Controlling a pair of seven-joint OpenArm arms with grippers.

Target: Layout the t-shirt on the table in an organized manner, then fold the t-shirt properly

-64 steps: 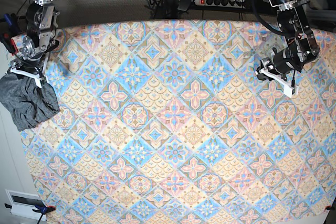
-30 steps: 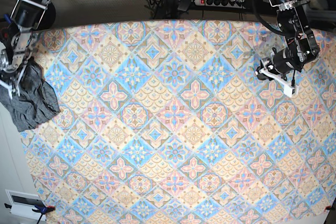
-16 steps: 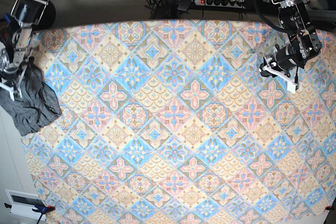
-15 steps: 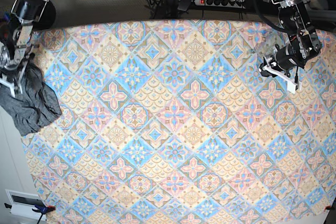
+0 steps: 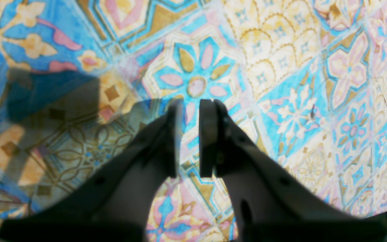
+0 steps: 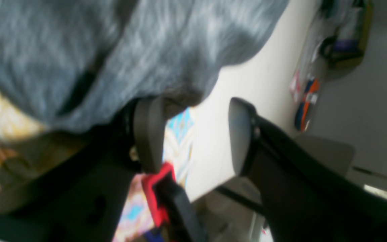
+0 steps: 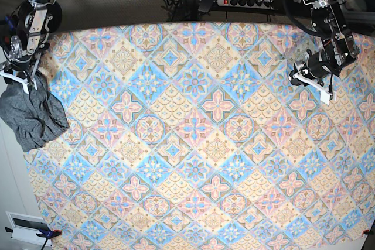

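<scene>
Grey t-shirt (image 7: pixel 32 115), no print

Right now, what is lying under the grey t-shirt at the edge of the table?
The t-shirt lies bunched over the edge of the table, so patterned cloth shows beside it. What is beneath the heap is covered. The right gripper is at its top, jaws open.

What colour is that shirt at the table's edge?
The shirt is heathered dark grey, plain, with no print; the right wrist view shows it best.
</scene>
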